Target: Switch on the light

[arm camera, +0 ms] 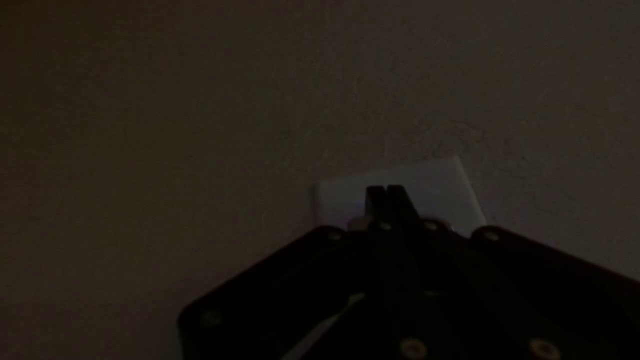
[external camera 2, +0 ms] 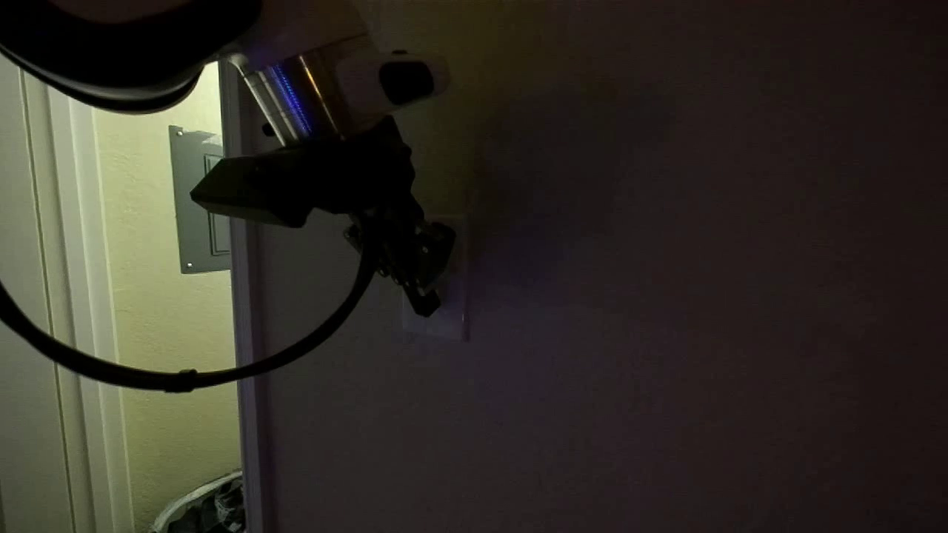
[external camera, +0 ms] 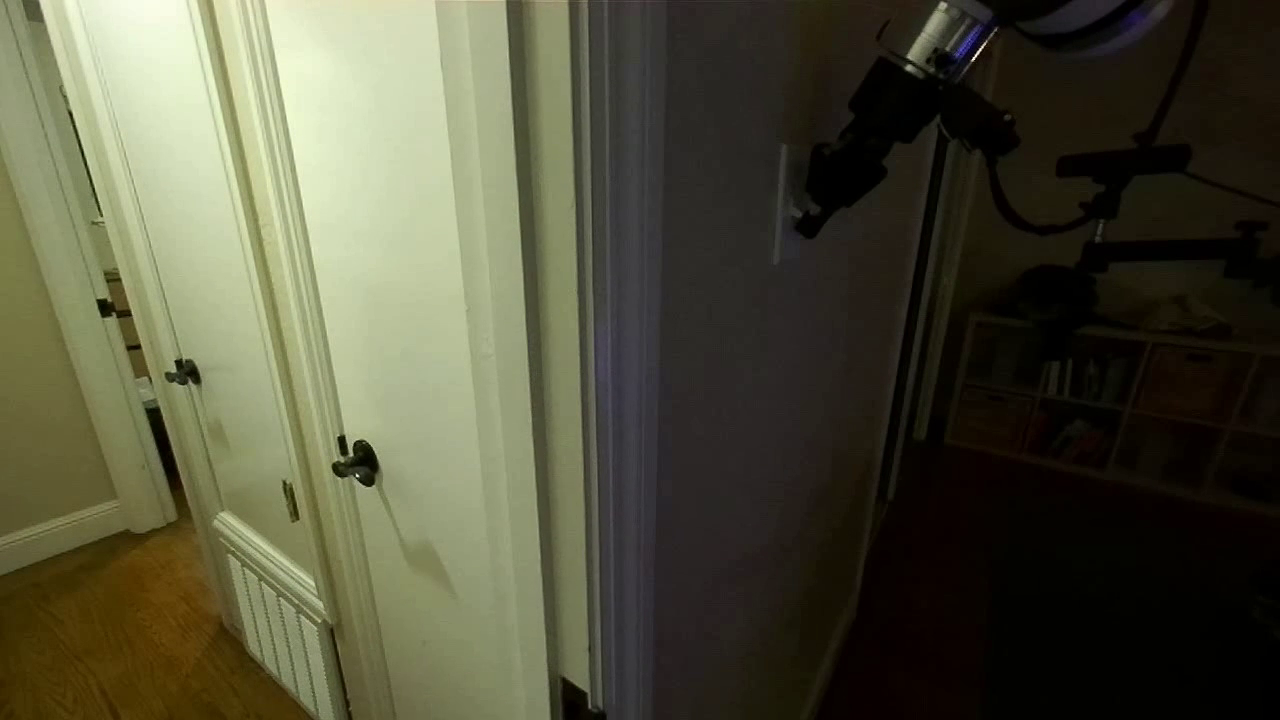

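Observation:
The light switch plate is an upright pale rectangle on the dim wall. It shows in both exterior views [external camera: 786,235] [external camera 2: 448,324] and in the wrist view [arm camera: 435,182]. My black gripper [arm camera: 386,190] is shut, its two fingertips together with nothing seen between them. It points downward at a slant in front of the plate and hides its middle; it also shows in both exterior views [external camera: 808,228] [external camera 2: 426,305]. A small pale bump [arm camera: 358,222] shows beside the fingers, partly covered. I cannot tell whether the fingertips touch the plate. No lamp is in view.
The room around the arm is dark. A door frame edge [external camera: 625,350] and white doors with dark knobs [external camera: 357,463] stand beside the wall. A grey panel [external camera 2: 200,200] is beyond the frame. A low shelf unit [external camera: 1130,400] stands at the back.

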`<state>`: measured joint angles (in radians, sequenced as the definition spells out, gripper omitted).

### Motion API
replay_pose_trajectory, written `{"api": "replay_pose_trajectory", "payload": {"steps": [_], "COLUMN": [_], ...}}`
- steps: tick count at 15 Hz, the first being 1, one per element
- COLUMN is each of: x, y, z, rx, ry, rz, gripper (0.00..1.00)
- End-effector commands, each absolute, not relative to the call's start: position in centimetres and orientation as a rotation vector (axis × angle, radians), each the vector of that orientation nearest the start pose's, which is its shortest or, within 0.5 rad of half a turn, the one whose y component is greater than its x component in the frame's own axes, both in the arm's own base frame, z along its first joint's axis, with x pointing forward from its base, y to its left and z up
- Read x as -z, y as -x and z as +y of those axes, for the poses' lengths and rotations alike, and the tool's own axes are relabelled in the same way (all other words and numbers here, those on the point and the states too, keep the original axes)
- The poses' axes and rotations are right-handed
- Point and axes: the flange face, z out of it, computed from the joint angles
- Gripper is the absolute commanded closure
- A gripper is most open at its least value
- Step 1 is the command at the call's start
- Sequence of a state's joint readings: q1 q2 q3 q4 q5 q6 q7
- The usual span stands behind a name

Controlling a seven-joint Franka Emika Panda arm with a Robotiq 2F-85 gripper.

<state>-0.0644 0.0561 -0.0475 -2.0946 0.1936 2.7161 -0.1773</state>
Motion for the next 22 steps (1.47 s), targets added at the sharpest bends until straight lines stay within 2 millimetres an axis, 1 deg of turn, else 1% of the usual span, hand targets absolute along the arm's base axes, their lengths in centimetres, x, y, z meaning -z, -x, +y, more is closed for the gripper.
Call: {"api": "replay_pose_trajectory", "payload": {"steps": [1, 8, 10, 13, 15, 18, 20, 22], "x": [-47.2, -49.1, -50.1, -50.1, -48.9, -46.9, -46.0, -45.5], "y": [-59.0, -58.0, -57.7, -57.3, -56.9, -55.7, -54.9, -53.9], "z": [-7.3, -7.0, -7.0, -6.9, -6.6, -5.9, -5.8, -5.7], "rx": [0.920, 0.971, 1.002, 0.960, 0.836, 0.573, 0.411, 0.260], "ry": [2.961, 2.976, 2.976, 2.994, 3.009, 3.014, 3.023, 3.040], "rz": [0.139, 0.114, 0.106, 0.108, 0.106, 0.070, 0.070, 0.061], "gripper": [0.95, 0.95, 0.95, 0.95, 0.95, 0.95, 0.95, 0.95]}}
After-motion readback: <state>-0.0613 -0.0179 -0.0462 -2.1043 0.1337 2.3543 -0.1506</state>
